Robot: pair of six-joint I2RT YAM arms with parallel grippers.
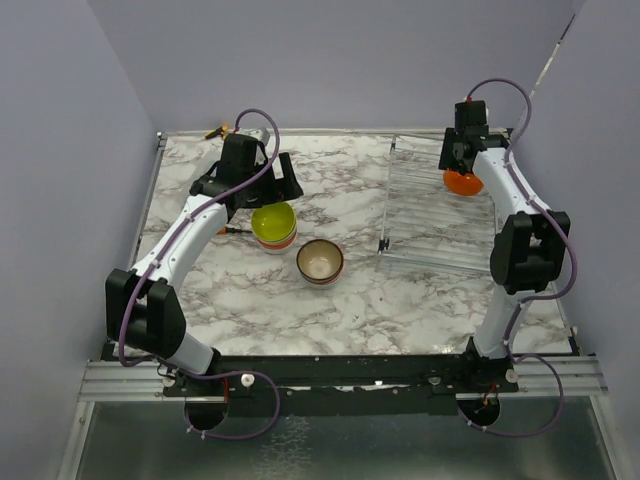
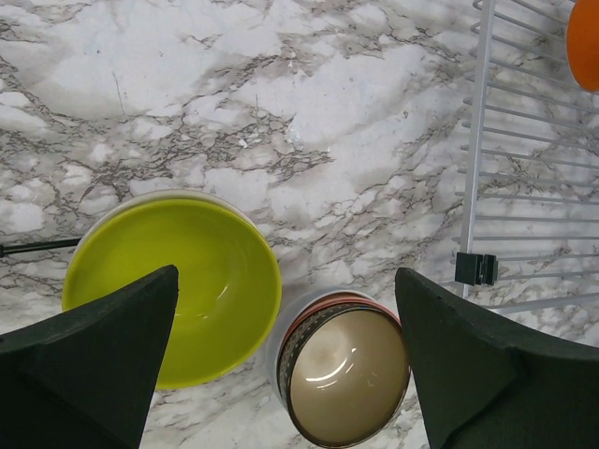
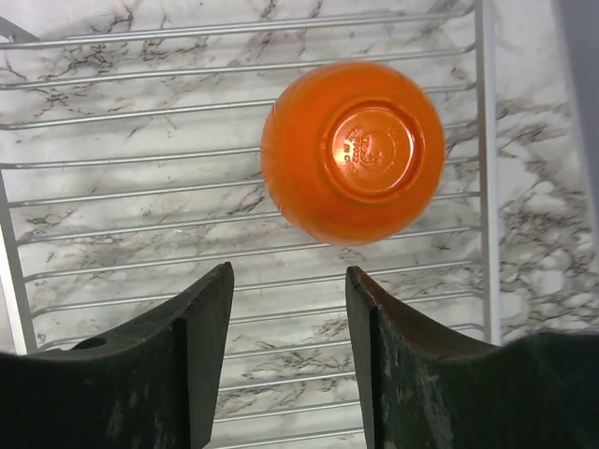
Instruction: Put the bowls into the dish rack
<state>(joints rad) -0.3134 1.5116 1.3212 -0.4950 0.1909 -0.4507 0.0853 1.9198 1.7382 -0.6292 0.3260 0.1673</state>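
Right pincer (image 3: 288,281) hangs over the dish rack (image 3: 485,187), its two dark fingers drawn fairly narrow with only bare bars showing in the gap between them; it holds nothing. Just beyond its fingertips an orange bowl (image 3: 351,150) sits upside down on the bars, its base ring facing up, clear of both fingers. From above, that orange bowl (image 1: 462,183) lies in the far right part of the rack (image 1: 388,195), which stands on the right half of the marble worktop (image 1: 400,300) and reaches towards its far right corner.

Over on the other side, the left pincer (image 2: 285,281) is spread wide and empty, hovering above two of the bowls. A lime green bowl (image 1: 273,222) sits a little left of the worktop's middle, topping a small stack; a white rim and an orange one show under it. Just beside it, towards the near edge, stands a dark brown bowl (image 1: 320,262) with a beige inside, upright. Whether the two touch I can't tell.
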